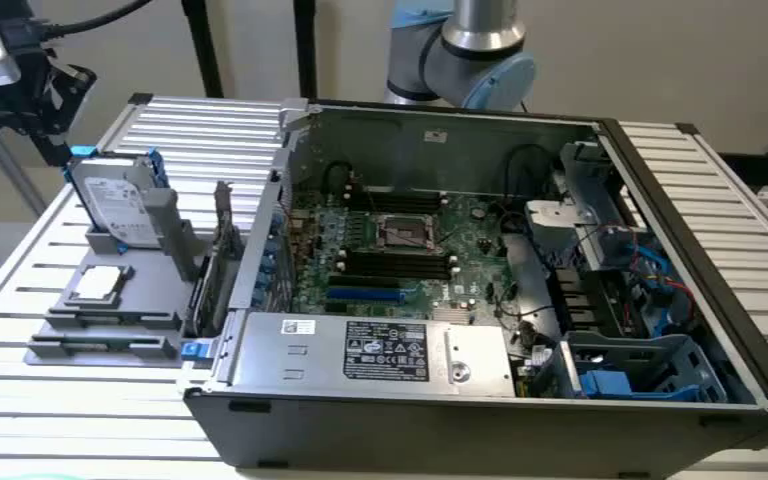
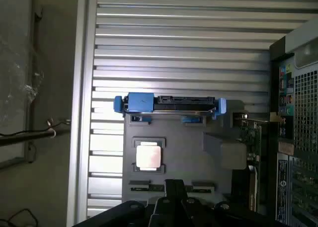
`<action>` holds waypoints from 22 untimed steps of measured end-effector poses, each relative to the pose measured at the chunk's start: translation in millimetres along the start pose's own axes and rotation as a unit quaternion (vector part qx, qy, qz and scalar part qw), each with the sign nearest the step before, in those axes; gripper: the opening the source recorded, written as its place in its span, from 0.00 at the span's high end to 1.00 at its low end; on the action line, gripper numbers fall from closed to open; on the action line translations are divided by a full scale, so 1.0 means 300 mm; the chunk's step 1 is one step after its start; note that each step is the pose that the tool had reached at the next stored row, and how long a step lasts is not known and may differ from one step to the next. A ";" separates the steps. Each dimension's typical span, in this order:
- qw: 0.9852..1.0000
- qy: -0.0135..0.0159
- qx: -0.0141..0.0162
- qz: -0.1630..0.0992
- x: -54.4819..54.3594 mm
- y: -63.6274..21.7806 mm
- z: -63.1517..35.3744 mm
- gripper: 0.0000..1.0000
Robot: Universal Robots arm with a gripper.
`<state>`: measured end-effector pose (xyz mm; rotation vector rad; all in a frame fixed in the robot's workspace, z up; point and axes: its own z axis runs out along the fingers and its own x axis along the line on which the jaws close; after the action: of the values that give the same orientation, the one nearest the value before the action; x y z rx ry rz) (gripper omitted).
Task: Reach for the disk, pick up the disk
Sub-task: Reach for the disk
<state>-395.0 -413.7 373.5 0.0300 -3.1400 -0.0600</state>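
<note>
Exterior view: black hand (image 1: 51, 135), closed and empty, hangs near the upright silver-grey, blue-framed hard disk (image 1: 115, 205); reach seems incomplete, pickup not yet done.

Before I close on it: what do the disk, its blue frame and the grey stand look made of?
Disk: likely metal, silver-grey, dull sheen, white printed label on its face.
Blue frame: probably moulded plastic, saturated colour, smooth, slightly glossy.
Grey stand: looks like matte plastic, uniform grey without glints; painted metal cannot be ruled out.
</note>
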 end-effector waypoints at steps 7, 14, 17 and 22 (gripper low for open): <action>1.000 0.000 0.000 0.000 0.000 0.000 0.000 0.89; 1.000 0.000 0.000 0.000 0.000 0.000 0.000 0.89; 1.000 0.000 0.000 0.000 0.011 0.015 0.000 0.89; 1.000 0.000 0.000 0.000 0.041 0.082 0.003 0.89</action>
<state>-407.8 -389.4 373.5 0.0301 -3.1400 -0.0600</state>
